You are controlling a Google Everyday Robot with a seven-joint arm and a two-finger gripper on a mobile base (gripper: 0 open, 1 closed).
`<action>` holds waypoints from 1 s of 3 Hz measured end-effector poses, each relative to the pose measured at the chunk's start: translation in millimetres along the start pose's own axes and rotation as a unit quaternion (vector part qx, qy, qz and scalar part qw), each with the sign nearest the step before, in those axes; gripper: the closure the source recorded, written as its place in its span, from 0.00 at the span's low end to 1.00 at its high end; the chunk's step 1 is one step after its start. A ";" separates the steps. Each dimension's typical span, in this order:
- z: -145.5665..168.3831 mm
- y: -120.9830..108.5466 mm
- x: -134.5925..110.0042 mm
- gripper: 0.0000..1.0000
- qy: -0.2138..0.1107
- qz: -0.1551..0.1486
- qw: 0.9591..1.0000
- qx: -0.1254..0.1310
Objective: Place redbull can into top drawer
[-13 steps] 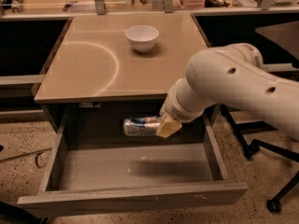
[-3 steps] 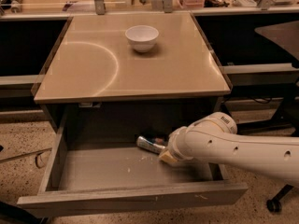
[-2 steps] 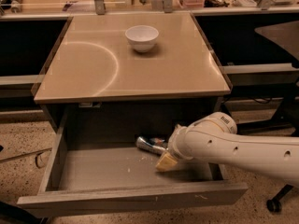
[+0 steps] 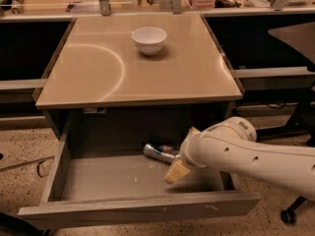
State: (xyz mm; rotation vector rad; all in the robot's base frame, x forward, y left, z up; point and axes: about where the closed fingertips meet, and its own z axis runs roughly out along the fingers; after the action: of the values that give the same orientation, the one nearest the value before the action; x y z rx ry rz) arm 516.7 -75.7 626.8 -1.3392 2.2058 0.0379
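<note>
The redbull can [image 4: 158, 152] lies on its side on the floor of the open top drawer [image 4: 113, 178], near the back, right of the middle. My gripper [image 4: 181, 154] is inside the drawer at the can's right end. Its tan fingers [image 4: 175, 171] are spread wide, one above and one below the can's end, and look open around it rather than pressed on it. My white arm [image 4: 246, 154] reaches in from the right over the drawer's right wall.
A white bowl [image 4: 149, 39] stands on the tan tabletop [image 4: 98, 73] at the back middle. The drawer's front panel [image 4: 138, 210] sticks out toward me. A dark chair base [image 4: 290, 213] stands on the speckled floor at the right.
The arm has lowered the can from mid-air into the drawer. Over the last second the can stays on the drawer floor and the lower finger has moved slightly away from it.
</note>
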 end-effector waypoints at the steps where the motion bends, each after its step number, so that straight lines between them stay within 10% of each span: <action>1: -43.1 -6.6 -2.6 0.00 0.015 0.008 0.999 0.030; 3: -154.4 -40.0 -32.1 0.00 0.035 0.013 0.990 0.138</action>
State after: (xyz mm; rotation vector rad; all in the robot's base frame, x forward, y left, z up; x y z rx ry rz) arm 493.0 -115.9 782.7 -1.1734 2.1900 -0.2983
